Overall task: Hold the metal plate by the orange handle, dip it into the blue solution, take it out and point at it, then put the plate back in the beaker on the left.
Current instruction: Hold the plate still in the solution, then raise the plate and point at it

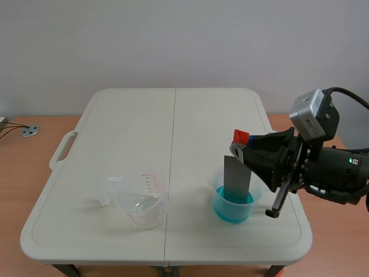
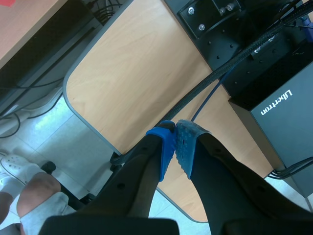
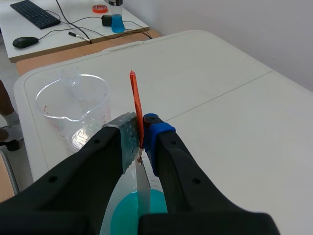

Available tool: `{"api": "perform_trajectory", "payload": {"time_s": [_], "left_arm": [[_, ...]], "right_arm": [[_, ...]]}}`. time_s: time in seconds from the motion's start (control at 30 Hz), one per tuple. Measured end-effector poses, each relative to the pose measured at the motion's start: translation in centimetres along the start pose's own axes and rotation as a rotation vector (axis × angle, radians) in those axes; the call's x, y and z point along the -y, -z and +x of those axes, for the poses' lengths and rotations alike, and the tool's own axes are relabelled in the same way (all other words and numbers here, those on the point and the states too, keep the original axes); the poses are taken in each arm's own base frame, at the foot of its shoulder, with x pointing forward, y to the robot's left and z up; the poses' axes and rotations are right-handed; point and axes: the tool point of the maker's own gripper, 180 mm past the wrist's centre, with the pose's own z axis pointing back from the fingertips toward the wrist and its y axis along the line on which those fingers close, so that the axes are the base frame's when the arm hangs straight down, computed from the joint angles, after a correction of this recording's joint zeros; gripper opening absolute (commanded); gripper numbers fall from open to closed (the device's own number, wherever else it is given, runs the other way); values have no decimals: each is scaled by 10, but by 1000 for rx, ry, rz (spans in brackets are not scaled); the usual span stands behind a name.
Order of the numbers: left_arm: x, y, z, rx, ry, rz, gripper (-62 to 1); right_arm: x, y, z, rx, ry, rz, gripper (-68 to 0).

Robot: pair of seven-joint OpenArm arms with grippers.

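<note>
A white folding table (image 1: 132,115) holds two clear beakers. The beaker of blue solution (image 1: 233,203) is the landmark. The black right arm (image 1: 323,167) comes in from its right. An empty beaker (image 1: 141,202) with red markings stands well to its left. A grey metal plate (image 1: 236,176) stands upright inside it, lower edge meeting the blue liquid. Above it, the right gripper (image 3: 144,134) is clamped on the plate's orange handle (image 3: 136,100). The left gripper (image 2: 175,139) is elsewhere, over a wooden desk (image 2: 137,73), its pads pressed together around nothing.
</note>
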Motion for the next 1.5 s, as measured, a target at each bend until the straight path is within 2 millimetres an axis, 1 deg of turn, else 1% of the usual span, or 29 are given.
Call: {"api": "perform_trajectory", "payload": {"time_s": [0.73,0.87,1.03,1.27,1.37,1.5], "left_arm": [[0,0,0,0,0,0,-567],[0,0,0,0,0,0,-567],[0,0,0,0,0,0,-567],[0,0,0,0,0,0,-567],[0,0,0,0,0,0,-567],[-3,1,5,16,3,6,-567]], "right_arm": [[0,0,2,13,-4,3,-662],[1,-3,13,67,-10,4,-662],[3,-9,14,56,-30,12,-662],[0,-10,35,90,-82,46,-662],[-4,-14,45,112,-106,69,-662],[-12,-20,52,123,-101,91,-662]]}}
